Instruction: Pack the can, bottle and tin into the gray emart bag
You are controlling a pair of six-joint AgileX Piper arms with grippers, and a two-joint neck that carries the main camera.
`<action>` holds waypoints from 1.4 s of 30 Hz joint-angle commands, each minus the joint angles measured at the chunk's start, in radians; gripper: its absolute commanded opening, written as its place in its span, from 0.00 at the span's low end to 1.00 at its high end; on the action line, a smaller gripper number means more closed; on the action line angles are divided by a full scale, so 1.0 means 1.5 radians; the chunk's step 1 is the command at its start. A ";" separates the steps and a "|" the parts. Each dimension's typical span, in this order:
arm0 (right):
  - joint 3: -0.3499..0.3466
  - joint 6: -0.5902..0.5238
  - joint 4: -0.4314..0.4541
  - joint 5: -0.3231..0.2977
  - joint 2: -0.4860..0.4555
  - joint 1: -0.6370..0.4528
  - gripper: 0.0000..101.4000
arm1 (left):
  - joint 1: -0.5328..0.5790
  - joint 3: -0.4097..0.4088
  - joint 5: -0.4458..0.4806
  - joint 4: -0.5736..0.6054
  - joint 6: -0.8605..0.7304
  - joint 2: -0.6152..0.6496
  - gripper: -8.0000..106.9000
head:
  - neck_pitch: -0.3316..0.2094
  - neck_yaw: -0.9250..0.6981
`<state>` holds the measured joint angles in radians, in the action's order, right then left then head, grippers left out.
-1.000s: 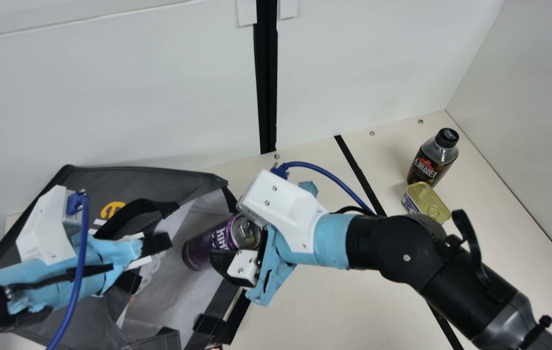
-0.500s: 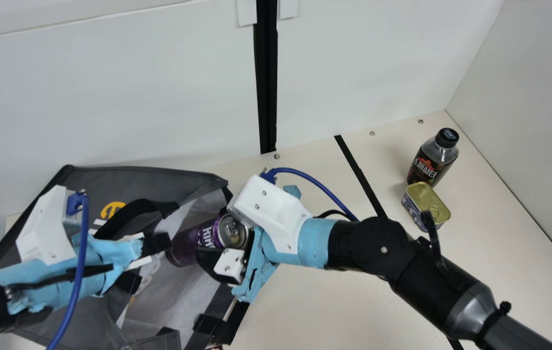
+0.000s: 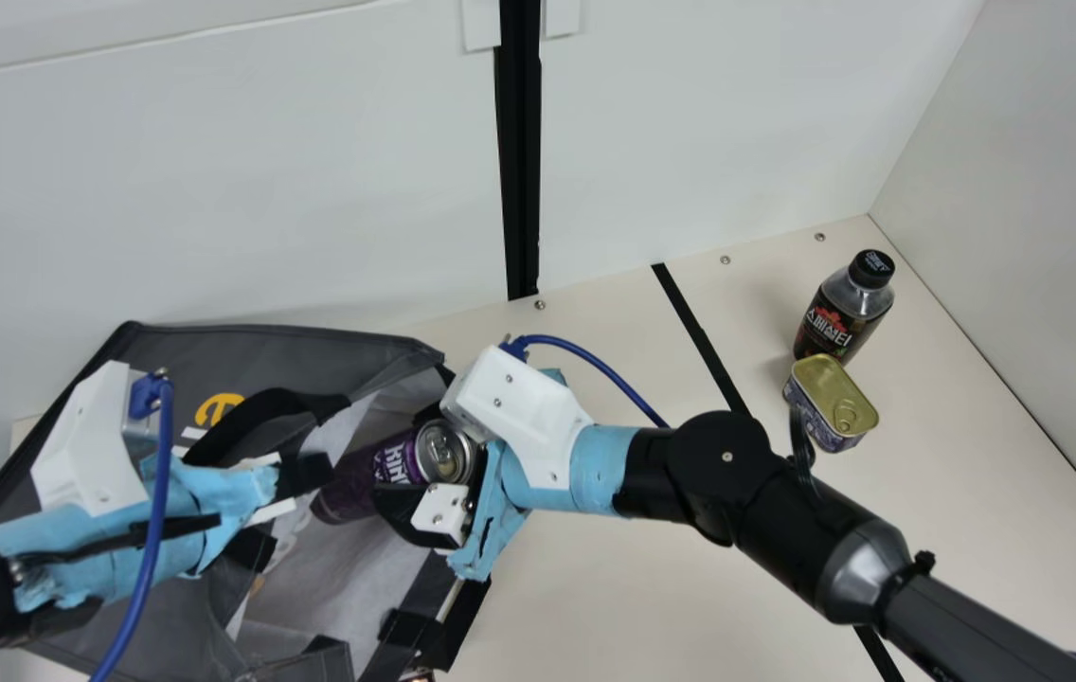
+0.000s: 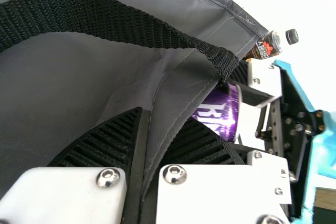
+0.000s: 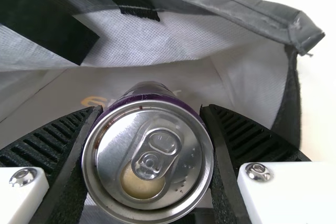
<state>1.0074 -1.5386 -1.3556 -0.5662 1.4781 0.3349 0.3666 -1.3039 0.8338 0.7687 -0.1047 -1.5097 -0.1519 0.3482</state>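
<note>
1 purple can [image 3: 445,451] gripped by right hand [image 3: 412,461], inside 1 gray bag [image 3: 273,350] | left hand [image 3: 313,476] pinching bag edge | 1 bottle [image 3: 836,322], 1 tin [image 3: 822,386] near side wall [image 3: 1021,256]; open table [image 3: 595,587] toward bag

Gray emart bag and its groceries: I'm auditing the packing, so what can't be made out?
- Gray emart bag: near end, main view, cut off by the bottom edge.
- Purple can: base, right wrist view, behind its own lid end.
- Bottle: lowest part, main view, behind the tin.
</note>
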 commanded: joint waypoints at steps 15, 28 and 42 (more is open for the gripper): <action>0.005 -0.143 -0.132 -0.035 0.092 0.002 0.00 | 0.000 0.000 0.000 0.000 0.000 0.000 0.16 | -0.015 0.001; 0.046 -0.168 -0.156 -0.039 0.158 0.022 0.00 | 0.000 0.000 0.000 0.000 0.000 0.000 0.16 | -0.015 0.001; 0.080 -0.167 -0.155 -0.035 0.196 0.039 0.23 | 0.000 0.000 0.000 0.000 0.000 0.000 0.16 | -0.015 0.001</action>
<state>1.1255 -1.7932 -1.5955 -0.6198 1.7710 0.3917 0.3666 -1.3039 0.8338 0.7687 -0.1047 -1.5097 -0.1519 0.3482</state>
